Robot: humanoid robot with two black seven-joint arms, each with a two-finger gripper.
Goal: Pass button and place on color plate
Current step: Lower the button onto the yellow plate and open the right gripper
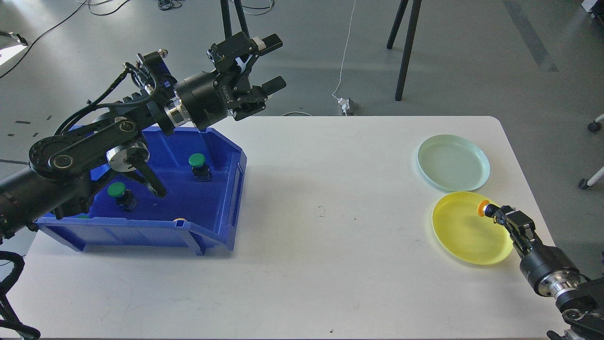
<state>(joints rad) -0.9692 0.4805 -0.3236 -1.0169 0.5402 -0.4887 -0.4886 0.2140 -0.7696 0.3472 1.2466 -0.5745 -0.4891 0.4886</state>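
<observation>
From the head view, my right gripper (490, 211) is clamped on a small button with an orange cap (484, 208), holding it above the far right rim of the round yellow plastic plate (465, 231). My left gripper (269, 66) hangs empty in the air behind the blue plastic bin (233, 189), its fingers spread apart.

The risk I see is in the release: the button sits near the plate's edge, not over its middle, so letting go here could drop it on the rim and send it rolling onto the white table (330, 212), or tip the light plate. The round pale green plate (453, 162) lies just beside the yellow one, so a bounce could land it in the wrong colour.

Count: two plates, one bin, one orange button in hand. In the bin I see two green-capped buttons (197, 160) (116, 190) clearly; a pale one at the front wall and a green sliver under my left arm are too hidden to count.
</observation>
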